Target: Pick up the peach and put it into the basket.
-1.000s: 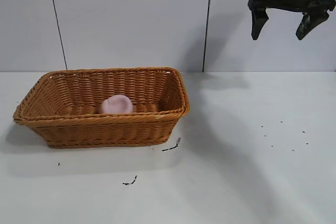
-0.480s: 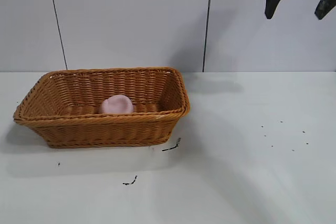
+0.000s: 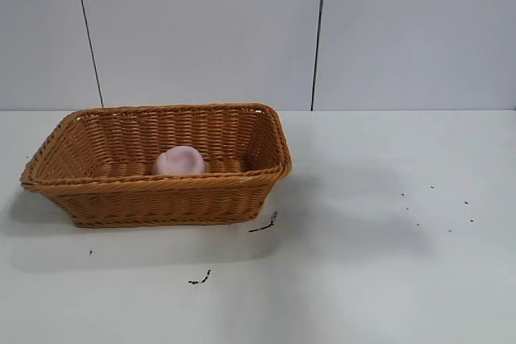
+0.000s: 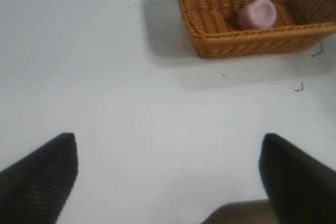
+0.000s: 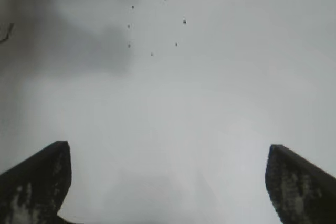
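Wicker basket (image 3: 161,168) sits at nine o'clock on the table (image 3: 387,279); we find the peach (image 3: 179,160) inside. Left gripper (image 4: 168,156) and right gripper (image 5: 168,166) both hang released, empty.

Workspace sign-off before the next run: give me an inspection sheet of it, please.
Surface: white table, bare apart from small dark specks.
Job's things: peach lies inside the basket.
Clutter: two dark scraps in front of the basket.
Grippers: left gripper open, empty, above the table; right gripper open, empty, above the specks.
Cables: nothing seen.
Surroundings: grey panelled wall.
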